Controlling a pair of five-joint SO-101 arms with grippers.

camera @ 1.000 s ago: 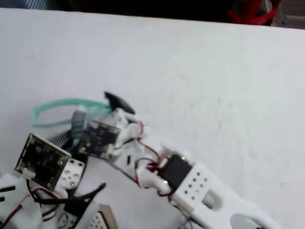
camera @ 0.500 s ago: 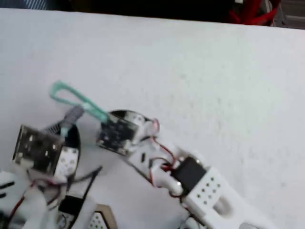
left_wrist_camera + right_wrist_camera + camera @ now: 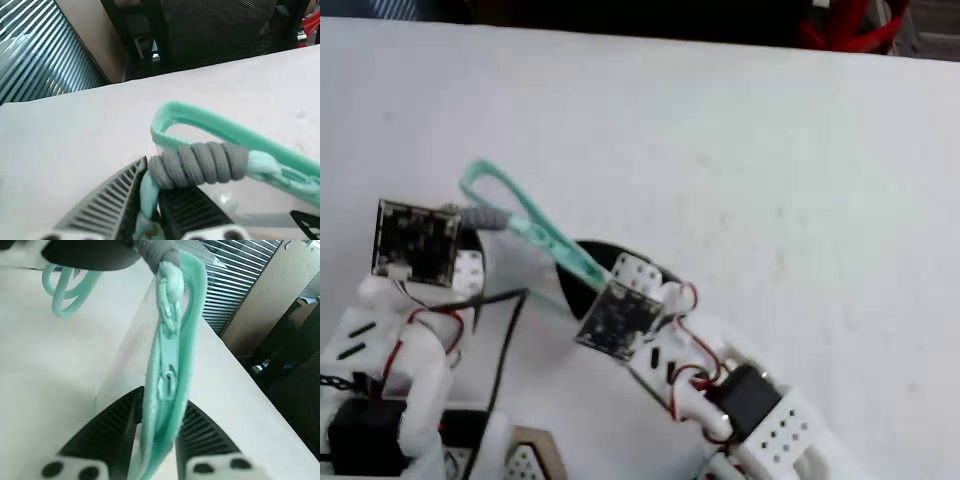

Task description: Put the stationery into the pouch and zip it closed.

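Observation:
Both grippers hold the mint-green pouch and its zipper pull's cord off the white table, stretched on a slant between them. My left gripper is shut on the mint end of the zipper pull's cord, right beside its grey knotted part. In the high view that gripper sits under its camera board at the left. My right gripper is shut across the pouch's zipper edge, below the zipper pull. Seen from above, the right gripper is at the pouch's near end. A green loop hangs past the grey cord. No stationery is visible.
The table's far edge runs along the back with a red object beyond it. A tan piece lies at the front by the left arm's base. Bare tabletop stretches to the right and back.
The pouch has swung from lying flat at the left to a slanted, stretched line. The right gripper drew back toward the front right; the left gripper rose and shifted farther back.

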